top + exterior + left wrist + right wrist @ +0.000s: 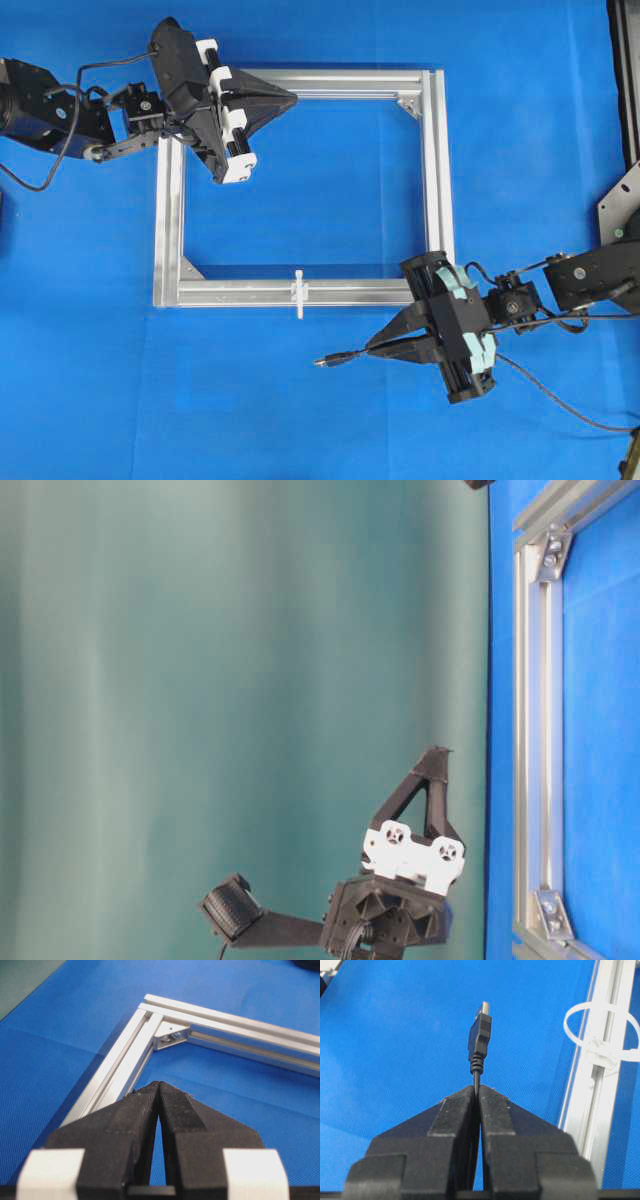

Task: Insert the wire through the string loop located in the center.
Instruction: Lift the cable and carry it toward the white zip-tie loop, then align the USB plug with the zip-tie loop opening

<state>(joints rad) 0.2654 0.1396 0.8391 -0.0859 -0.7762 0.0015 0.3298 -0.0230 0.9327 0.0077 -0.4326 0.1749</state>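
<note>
The right gripper (478,1091), jaws clamped on the wire (479,1040), carries it; next, probably aim its plug through the string loop (601,1027).

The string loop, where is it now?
In the overhead view the string loop sits mid-way along the frame's bottom rail, left of the right gripper, which holds the wire just below that rail.

Wire (345,356): thin, black, ending in a dark plug with a metal tip, pinched just behind the plug; its tail trails off toward the right edge. Loop (299,293): small white tie standing on the near rail's middle, apart from the plug.
</note>
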